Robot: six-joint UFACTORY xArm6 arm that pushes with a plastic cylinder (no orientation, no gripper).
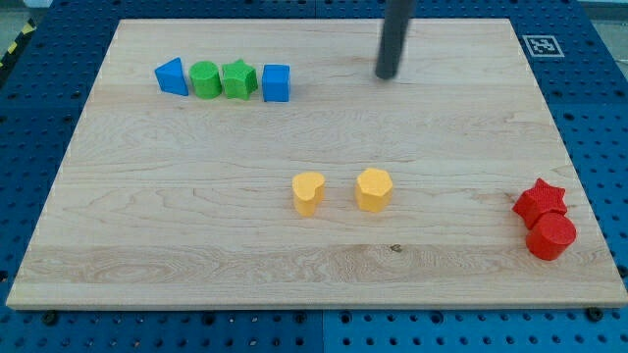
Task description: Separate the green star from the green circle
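Separation hasn't started as far as I can tell: the green star [238,78] sits touching the green circle [205,79] on its left, both sandwiched in a tight row between a blue triangle [172,76] and a blue cube [277,82]. My tip [386,75] is just a bare dark rod end, touching nothing, well off to the star's right. Blocks look like matte chunky plastic on the smooth pale wooden board [196,196].
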